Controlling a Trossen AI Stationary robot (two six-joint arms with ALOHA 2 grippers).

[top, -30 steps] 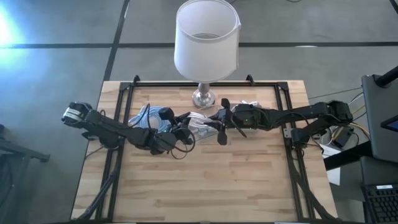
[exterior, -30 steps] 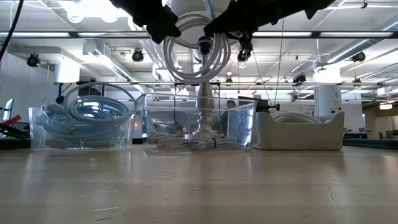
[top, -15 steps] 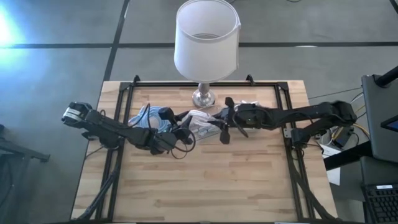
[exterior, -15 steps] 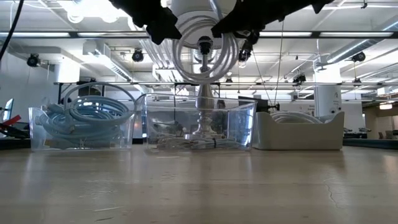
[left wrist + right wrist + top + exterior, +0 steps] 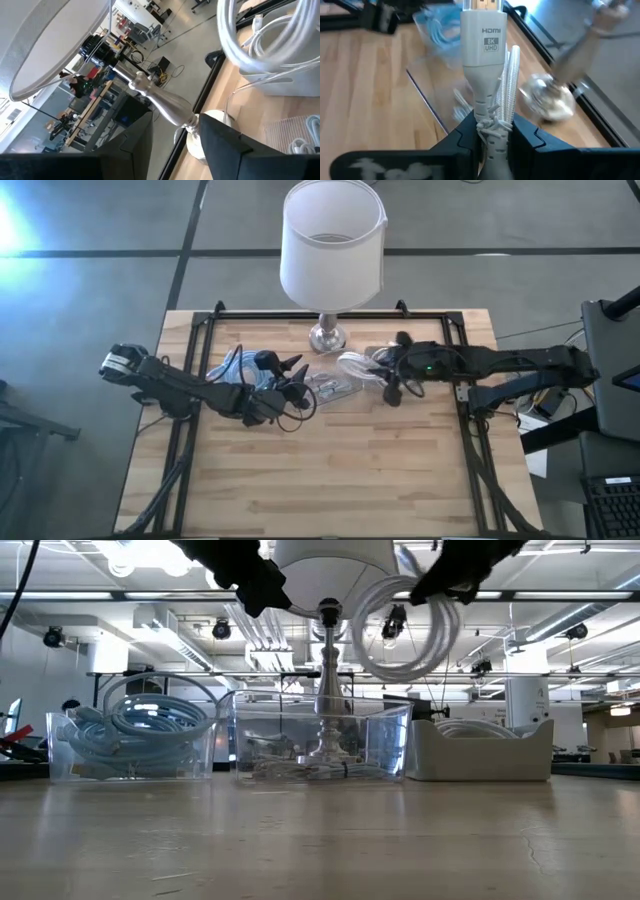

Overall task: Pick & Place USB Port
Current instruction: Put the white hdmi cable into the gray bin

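A coiled white cable (image 5: 405,630) with a white plug marked HDMI (image 5: 485,35) hangs in the air above the bins. My right gripper (image 5: 392,383) is shut on it; the low view shows that gripper at the top (image 5: 462,568). My left gripper (image 5: 297,377) stands open left of the lamp stem and holds nothing. In its wrist view the coil (image 5: 260,35) shows farther off, beyond its fingers. No USB part can be made out. My right gripper pinches the cable just behind the plug, on the ribbed sleeve (image 5: 491,125), between its two fingers (image 5: 462,137); a braided strand (image 5: 510,85) is caught beside it. The plug sticks out past the fingertips, along the fingers. The coil hangs below the gripper, clear of the bins.
A lamp with a white shade (image 5: 332,242) stands on its metal foot (image 5: 327,337) at the table's far middle. In front of it stand a clear bin of blue cables (image 5: 130,735), a clear middle bin (image 5: 320,745) and a white bin with white cables (image 5: 480,752).
My left gripper has opened and let go of the coil. My right gripper has carried the coil toward the table's right edge, from in front of the lamp stem to above the white bin's side. The coil still hangs clear.
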